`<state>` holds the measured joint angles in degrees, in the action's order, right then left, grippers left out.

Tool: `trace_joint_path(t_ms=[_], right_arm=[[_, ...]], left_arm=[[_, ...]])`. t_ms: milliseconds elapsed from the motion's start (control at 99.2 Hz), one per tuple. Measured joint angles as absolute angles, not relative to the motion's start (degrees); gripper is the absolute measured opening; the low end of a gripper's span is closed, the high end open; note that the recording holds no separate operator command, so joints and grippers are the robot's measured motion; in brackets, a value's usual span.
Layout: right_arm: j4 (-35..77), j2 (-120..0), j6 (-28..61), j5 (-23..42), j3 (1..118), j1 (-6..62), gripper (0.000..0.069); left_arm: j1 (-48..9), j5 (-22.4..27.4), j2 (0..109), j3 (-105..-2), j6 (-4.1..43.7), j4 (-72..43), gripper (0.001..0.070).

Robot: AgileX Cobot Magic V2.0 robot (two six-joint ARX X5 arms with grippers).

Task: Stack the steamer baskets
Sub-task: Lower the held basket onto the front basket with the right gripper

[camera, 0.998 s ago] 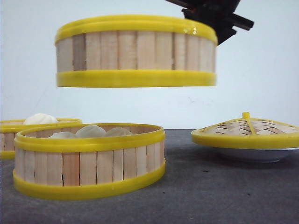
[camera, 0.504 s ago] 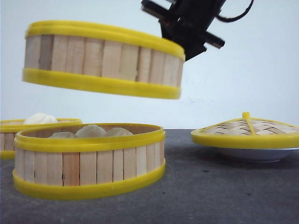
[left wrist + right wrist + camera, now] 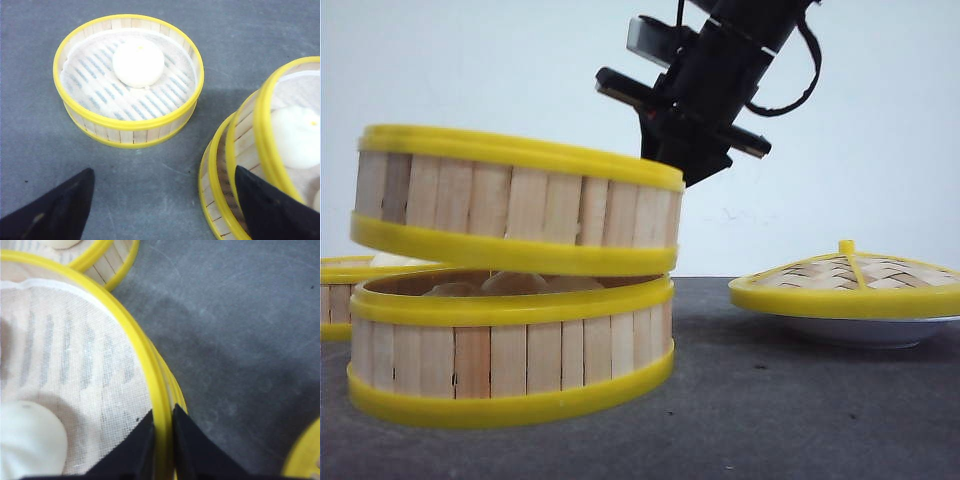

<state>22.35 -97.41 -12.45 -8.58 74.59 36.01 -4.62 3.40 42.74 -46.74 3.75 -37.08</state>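
My right gripper (image 3: pixel 162 416) is shut on the yellow top rim of one steamer basket (image 3: pixel 515 200), one finger inside and one outside. That basket hangs tilted just over a second steamer basket (image 3: pixel 510 350) with buns in it. Its right side sits low at the lower rim and its left side is higher. I cannot tell whether the two touch. A third steamer basket (image 3: pixel 127 80) with one bun stands on the table to the far left (image 3: pixel 340 290). My left gripper (image 3: pixel 164 170) is open over bare table between that basket and the pair (image 3: pixel 240 165).
A domed woven lid (image 3: pixel 850 280) with a yellow rim rests on a white plate (image 3: pixel 865 330) at the right. The dark grey table (image 3: pixel 770 400) lies between it and the baskets. A white wall stands behind.
The held basket has come down and to the left, from high above the table to just over the second basket. The right arm followed it down.
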Motion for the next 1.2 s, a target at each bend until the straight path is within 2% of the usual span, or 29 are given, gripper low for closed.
trace_joint_path(t_ms=[323,1200], right_arm=[[20.1,-98.3,-12.5,-8.4,74.6,36.9,0.0025],[23.0,-98.7,-12.9,-7.7,75.6,37.1,0.0025]], left_arm=[[-4.6,3.4,42.7,-46.7,3.7,-37.1,0.0547],[-4.6,3.4,42.7,-46.7,3.6,-37.1,0.0547]])
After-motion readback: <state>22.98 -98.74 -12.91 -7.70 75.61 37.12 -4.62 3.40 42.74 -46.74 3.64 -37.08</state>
